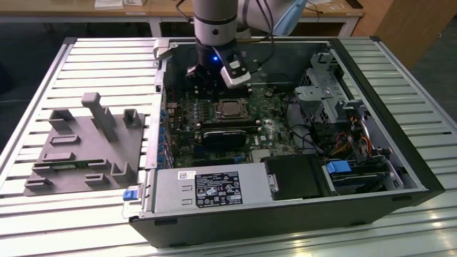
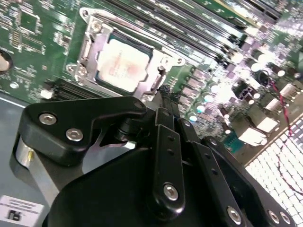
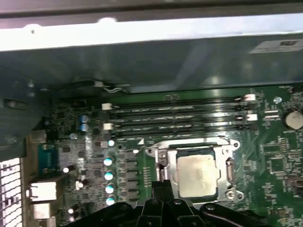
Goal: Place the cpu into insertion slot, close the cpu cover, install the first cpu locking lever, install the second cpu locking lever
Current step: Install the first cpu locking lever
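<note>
While the cpu (image 3: 196, 174) lay seated in the insertion slot (image 3: 150, 152) with the cpu cover (image 3: 199, 145) down around it, the gripper (image 3: 161, 184) hung at the socket's edge, fingers pressed together and holding nothing. Its tips possibly touched a locking lever there; I could not tell. Memory slots (image 3: 180, 118) ran just beside one edge, with the case wall (image 3: 142, 61) beyond.

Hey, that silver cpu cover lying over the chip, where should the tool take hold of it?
In the second wrist view the cpu cover lies flat, framing the cpu. Probably pinch its thin outer rim on the side nearest the tool, coming down from above: the flat plate shows no other raised part to hold.
</note>
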`<state>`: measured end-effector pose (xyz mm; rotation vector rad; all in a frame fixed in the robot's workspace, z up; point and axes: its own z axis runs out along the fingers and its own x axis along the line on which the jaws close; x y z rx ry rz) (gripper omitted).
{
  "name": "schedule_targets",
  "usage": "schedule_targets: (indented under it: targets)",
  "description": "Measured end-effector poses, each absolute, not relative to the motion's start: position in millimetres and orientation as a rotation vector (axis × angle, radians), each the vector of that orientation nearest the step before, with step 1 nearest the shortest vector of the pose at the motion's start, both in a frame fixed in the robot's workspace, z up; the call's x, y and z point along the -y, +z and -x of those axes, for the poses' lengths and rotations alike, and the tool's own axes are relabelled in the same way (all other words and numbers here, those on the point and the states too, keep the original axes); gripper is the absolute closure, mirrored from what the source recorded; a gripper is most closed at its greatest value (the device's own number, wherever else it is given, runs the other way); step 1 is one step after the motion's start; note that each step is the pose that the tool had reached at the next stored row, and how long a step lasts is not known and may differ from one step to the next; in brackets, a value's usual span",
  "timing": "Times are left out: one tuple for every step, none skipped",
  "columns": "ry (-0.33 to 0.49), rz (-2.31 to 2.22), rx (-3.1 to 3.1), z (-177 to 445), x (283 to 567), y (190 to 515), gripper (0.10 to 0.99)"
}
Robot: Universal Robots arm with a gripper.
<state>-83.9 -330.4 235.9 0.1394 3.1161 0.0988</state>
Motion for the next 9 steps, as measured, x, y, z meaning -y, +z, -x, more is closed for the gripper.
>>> schedule_targets:
  targets:
    - [0.099,-0.139,-3.115,85.9,330.3,235.9,0.980]
    - [0.099,-0.139,-3.114,87.9,330.4,235.9,0.980]
    - [0.100,-0.139,-3.114,89.9,330.4,235.9,0.980]
    - [0.101,-0.139,-3.113,91.9,330.3,235.9,0.980]
    - [0.101,-0.139,-3.112,94.0,330.4,235.9,0.980]
    - [0.102,-0.139,-3.111,96.0,330.3,235.9,0.980]
    - [0.102,-0.139,-3.111,96.6,330.3,236.1,0.980]
    - [0.102,-0.139,-3.111,96.6,330.3,236.5,0.980]
    - [0.102,-0.139,-3.111,96.7,330.4,237.2,0.980]
